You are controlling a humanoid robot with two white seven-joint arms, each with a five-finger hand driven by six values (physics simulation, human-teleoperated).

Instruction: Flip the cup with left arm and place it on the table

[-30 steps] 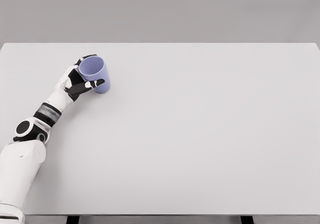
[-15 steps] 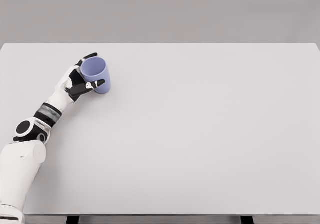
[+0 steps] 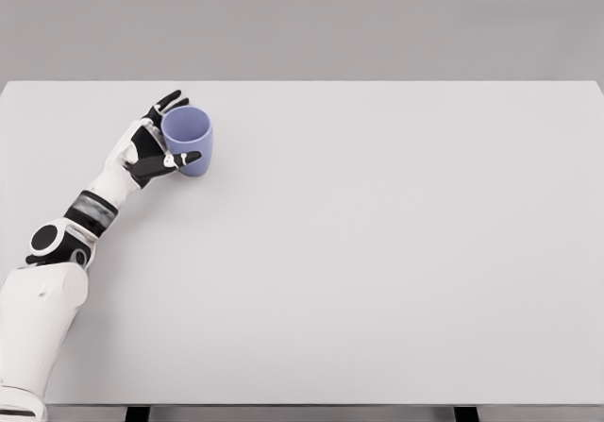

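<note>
white and jointed, the left arm (image 3: 57, 252) comes in at the lower left corner of the head view and reaches up over the table (image 3: 377, 271) toward its far left corner. a grey band rings the forearm and a black disc marks the elbow. the left hand (image 3: 149, 150) sits at the arm's end, palm turned to the right, its black-tipped fingers (image 3: 168, 102) loosely spread around the left side of the cup (image 3: 189, 141). one finger arches past the cup's far rim, and the thumb lies along the near side of the wall. the grip looks slack rather than tight; whether the pads press the wall or stand just off it cannot be told.

the cup is pale violet. it stands upright on the table, mouth up, its hollow visible from above. it is near the far edge, well in from the left edge. the table is a plain light grey slab reaching to the right.
</note>
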